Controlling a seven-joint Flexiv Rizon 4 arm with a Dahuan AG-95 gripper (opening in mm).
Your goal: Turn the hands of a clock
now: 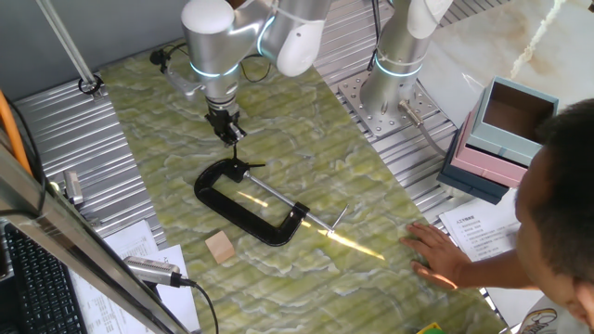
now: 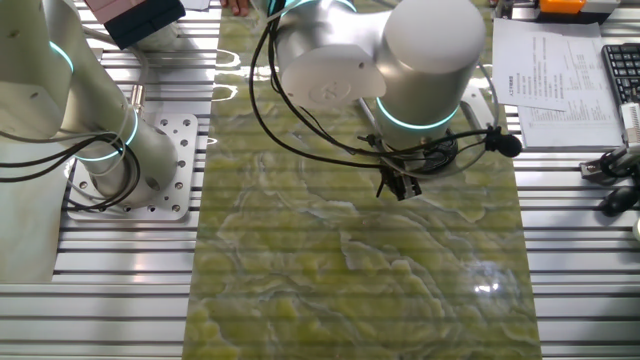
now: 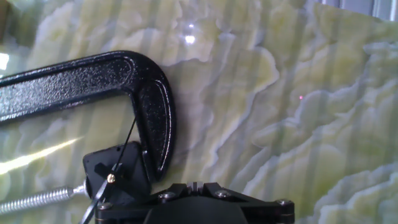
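The two thin black hands [image 3: 121, 152] meet at a small brass hub on a little black clock body [image 3: 121, 177], which is held in the jaw of a black C-clamp [image 3: 93, 74]. One hand points up along the clamp's arm, the other down to the left. In one fixed view the hands [image 1: 247, 168] show at the clamp's [image 1: 246, 211] far end. My gripper [image 1: 229, 133] hangs above and just behind them, clear of them, fingers together and empty. In the hand view only its black base [image 3: 194, 190] shows, to the right of the clock body. The other fixed view shows the gripper [image 2: 396, 187] but not the clock.
The clamp's silver screw rod [image 1: 297, 209] runs right to a small crossbar. A wooden block [image 1: 220, 247] lies near the clamp. A person's hand [image 1: 441, 255] rests on the mat's right edge. A second arm's base [image 1: 390, 93] and stacked boxes [image 1: 497, 139] stand at the right.
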